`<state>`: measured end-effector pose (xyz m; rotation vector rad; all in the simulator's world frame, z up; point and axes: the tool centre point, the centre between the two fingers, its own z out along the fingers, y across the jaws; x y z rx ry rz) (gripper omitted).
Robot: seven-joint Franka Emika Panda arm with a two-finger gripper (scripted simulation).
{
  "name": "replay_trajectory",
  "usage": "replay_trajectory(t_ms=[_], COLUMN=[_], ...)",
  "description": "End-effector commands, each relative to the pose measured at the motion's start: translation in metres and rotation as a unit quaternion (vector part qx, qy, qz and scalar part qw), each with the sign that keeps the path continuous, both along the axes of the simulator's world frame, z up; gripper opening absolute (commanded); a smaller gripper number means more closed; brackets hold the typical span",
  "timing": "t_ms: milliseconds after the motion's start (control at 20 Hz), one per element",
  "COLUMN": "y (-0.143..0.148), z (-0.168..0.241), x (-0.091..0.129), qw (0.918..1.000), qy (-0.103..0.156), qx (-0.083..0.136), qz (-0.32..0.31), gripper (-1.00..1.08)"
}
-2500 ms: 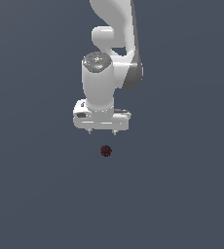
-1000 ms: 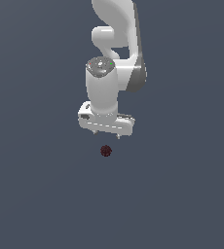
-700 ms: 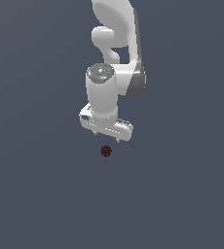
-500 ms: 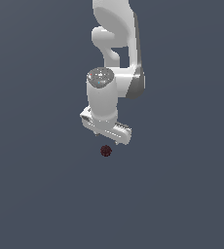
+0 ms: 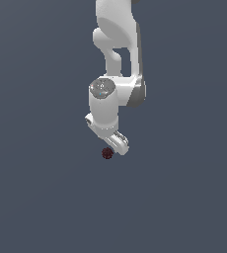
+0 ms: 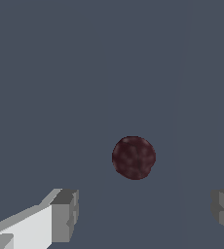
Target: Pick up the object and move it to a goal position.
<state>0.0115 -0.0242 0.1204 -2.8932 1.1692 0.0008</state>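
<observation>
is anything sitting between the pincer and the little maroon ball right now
Nothing visible does. In the wrist view the maroon ball lies on bare grey floor, ahead of the open pincer and in line with the gap between its fingers. The exterior view shows no other object nearby.

Open space all around ball (image 6: pixel 134 157)

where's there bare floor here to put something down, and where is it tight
Bare grey surface lies on every side of the maroon ball, towards both exterior-view edges and below it. It is tight only at the ball itself, where the open gripper hangs close over it, fingertips apart.
</observation>
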Motion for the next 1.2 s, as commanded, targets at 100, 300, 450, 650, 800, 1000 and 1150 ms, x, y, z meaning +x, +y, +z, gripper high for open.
replay_trajectory(t_ms=[100,300,450,650,800,1000,1150], y=[-0.001,-0.003,-0.004,-0.005,-0.005,-0.006,-0.006], z=[-0.012,-0.022,-0.028,-0.034,-0.038,-0.041,-0.042], x=[0.0,0.0,0.0,-0.001,-0.001,-0.001,-0.001], qw=[0.998,0.993,0.9882,0.9819,0.9779,0.9742,0.973], qy=[0.002,0.004,0.005,0.005,0.006,0.006,0.006], qx=[-0.001,-0.003,-0.005,-0.006,-0.008,-0.008,-0.009], qz=[-0.064,-0.118,-0.153,-0.189,-0.209,-0.226,-0.231], gripper=[1.0,1.0,1.0,1.0,1.0,1.0,1.0])
